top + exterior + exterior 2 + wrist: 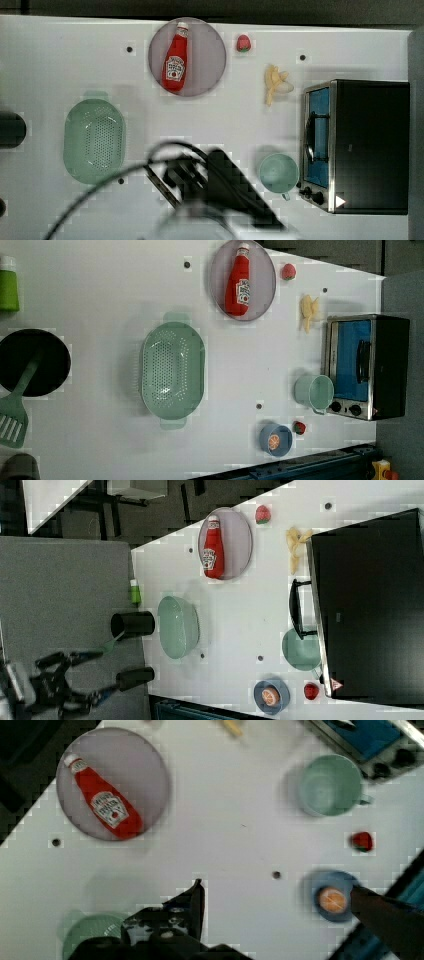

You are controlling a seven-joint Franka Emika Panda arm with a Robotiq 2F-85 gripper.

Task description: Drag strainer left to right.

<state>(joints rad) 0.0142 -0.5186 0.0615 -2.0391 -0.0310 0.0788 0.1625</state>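
Note:
The strainer (95,140) is a pale mint-green oval colander full of small holes. It lies flat on the white table at the top view's left, and it also shows as the strainer (172,370) and the strainer (178,626). My arm (225,185) hangs above the table at the top view's bottom middle, to the right of the strainer and apart from it. In the wrist view my gripper (276,887) is open, its two dark fingers (196,900) spread wide with nothing between them. The strainer (90,935) shows there beside the gripper body, partly hidden by it.
A grey plate (207,45) holds a ketchup bottle (176,59). A mint cup (278,172) stands next to a toaster oven (357,145). A peeled banana (276,82), a strawberry (243,43), a blue bowl (275,440) and a tall black container (32,362) with a spatula in it lie around.

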